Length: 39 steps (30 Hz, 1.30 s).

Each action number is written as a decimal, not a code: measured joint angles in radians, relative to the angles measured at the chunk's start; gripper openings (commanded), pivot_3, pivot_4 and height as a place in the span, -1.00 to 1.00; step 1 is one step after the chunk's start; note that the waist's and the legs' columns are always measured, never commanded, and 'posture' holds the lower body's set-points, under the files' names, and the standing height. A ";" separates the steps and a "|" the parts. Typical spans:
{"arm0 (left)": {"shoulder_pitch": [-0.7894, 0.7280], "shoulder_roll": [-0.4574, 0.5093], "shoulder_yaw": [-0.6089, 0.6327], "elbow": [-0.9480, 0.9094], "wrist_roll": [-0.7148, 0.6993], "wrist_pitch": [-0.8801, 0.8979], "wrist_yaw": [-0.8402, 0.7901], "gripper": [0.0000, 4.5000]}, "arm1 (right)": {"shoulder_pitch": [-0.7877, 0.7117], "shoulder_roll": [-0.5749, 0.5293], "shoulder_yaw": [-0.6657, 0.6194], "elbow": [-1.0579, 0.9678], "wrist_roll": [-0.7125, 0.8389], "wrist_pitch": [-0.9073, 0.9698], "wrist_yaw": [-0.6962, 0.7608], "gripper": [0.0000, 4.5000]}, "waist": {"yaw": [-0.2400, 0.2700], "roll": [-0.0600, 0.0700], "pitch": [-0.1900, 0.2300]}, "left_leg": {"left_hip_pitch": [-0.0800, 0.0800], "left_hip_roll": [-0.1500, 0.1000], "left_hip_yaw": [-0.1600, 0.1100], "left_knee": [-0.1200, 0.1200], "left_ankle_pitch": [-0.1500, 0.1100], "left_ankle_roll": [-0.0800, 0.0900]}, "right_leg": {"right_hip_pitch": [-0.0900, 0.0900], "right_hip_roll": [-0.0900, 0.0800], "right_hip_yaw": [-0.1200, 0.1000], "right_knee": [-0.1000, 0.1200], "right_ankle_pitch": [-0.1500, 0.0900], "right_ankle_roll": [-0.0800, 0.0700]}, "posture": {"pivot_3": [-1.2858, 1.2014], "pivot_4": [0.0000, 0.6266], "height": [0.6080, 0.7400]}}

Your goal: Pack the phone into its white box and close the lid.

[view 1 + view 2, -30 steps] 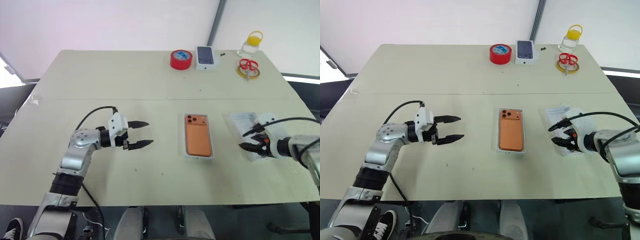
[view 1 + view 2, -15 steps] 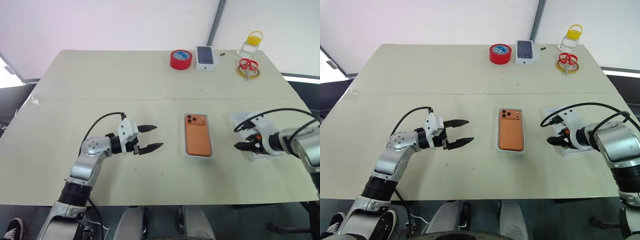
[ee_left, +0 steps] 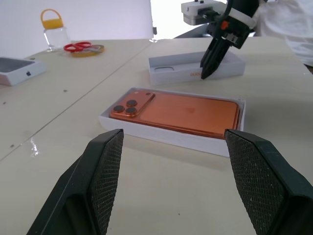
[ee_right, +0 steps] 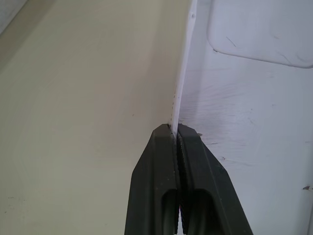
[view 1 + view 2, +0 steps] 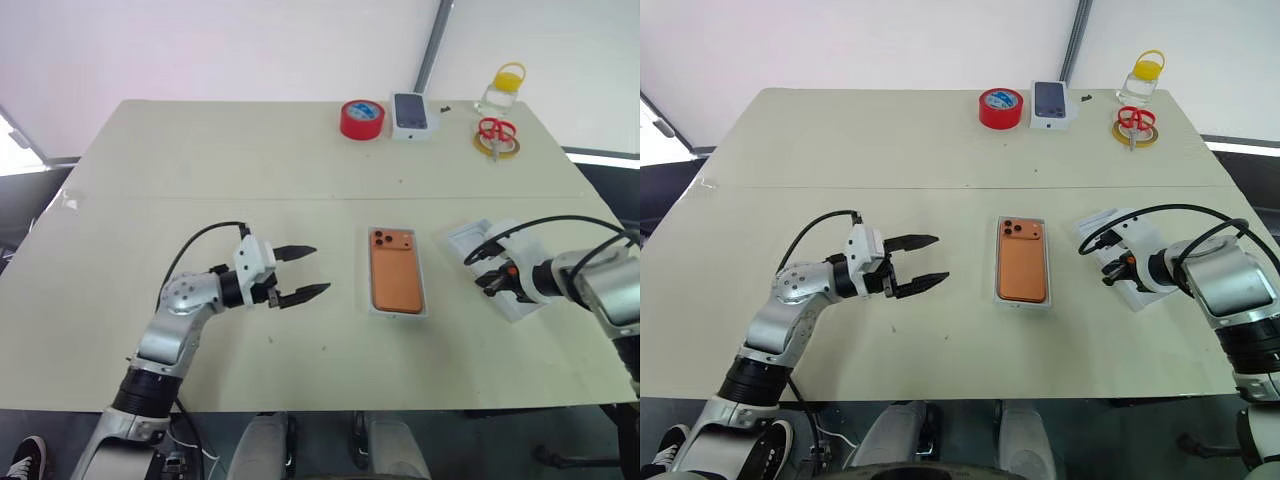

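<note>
The orange phone [image 5: 396, 282] lies camera side up inside the shallow white box [image 3: 166, 134] at the table's middle. To its right the white lid [image 5: 1108, 222] rests open side up on the table. My right gripper [image 5: 487, 283] points down at the lid's near-left side. It is shut on the thin raised wall [image 4: 183, 73] of the lid, which runs up from between the closed tips. My left gripper [image 5: 320, 270] hovers left of the box, open and level, pointing at the phone with nothing between its fingers.
Along the far edge stand a red tape roll [image 5: 362, 119], a small white box printed with a phone picture [image 5: 411, 115], red scissors on a yellow tape ring [image 5: 496, 135] and a clear jar with a yellow lid [image 5: 505, 85].
My right gripper has shut on the lid's wall, and the lid has turned slightly on the table. The left gripper moved a little toward the box, still open.
</note>
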<state>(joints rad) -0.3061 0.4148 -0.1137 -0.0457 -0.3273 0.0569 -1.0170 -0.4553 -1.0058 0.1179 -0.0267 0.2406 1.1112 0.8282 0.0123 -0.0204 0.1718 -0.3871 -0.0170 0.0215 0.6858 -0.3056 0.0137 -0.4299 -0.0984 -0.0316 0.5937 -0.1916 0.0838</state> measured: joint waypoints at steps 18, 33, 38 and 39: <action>-0.087 -0.012 0.012 0.080 -0.010 -0.002 0.016 0.55 | -0.146 0.422 -0.348 -0.015 0.223 -0.074 -0.139 -0.97 | 0.000 0.001 0.000 | 0.000 0.001 -0.001 0.000 0.000 0.000 | -0.001 0.001 0.000 0.002 0.002 0.003 | 0.03 -0.52 1.00; -0.140 0.002 0.071 0.121 -0.054 0.084 0.046 -0.98 | 0.056 1.068 -0.507 -0.392 0.756 0.249 -0.634 -1.00 | -0.002 0.003 0.000 | -0.003 0.000 -0.001 -0.001 0.000 0.000 | -0.004 0.000 0.000 0.004 0.003 0.003 | 0.03 -0.52 1.00; -0.142 -0.003 0.070 0.100 -0.055 0.102 0.074 -0.98 | 0.122 1.074 -0.512 -0.400 0.914 0.333 -0.748 -1.00 | -0.008 0.003 0.000 | -0.002 0.000 -0.001 -0.001 0.000 0.000 | -0.004 0.000 0.001 0.004 0.003 0.002 | 0.03 -0.52 1.00; -0.142 -0.003 0.070 0.089 -0.055 0.107 0.075 -0.98 | 0.125 1.074 -0.515 -0.398 0.935 0.339 -0.769 -1.00 | -0.009 0.003 0.000 | -0.002 0.000 -0.001 -0.001 0.000 0.000 | -0.004 0.001 0.001 0.004 0.003 0.002 | 0.03 -0.52 1.00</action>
<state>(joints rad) -0.4478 0.4117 -0.0440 0.0435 -0.3827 0.1641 -0.9421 -0.3304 0.0682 -0.3976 -0.4247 1.1753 1.4498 0.0595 0.0033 -0.0176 0.1720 -0.3892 -0.0170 0.0208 0.6847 -0.3056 0.0136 -0.4342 -0.0978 -0.0309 0.5975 -0.1887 0.0861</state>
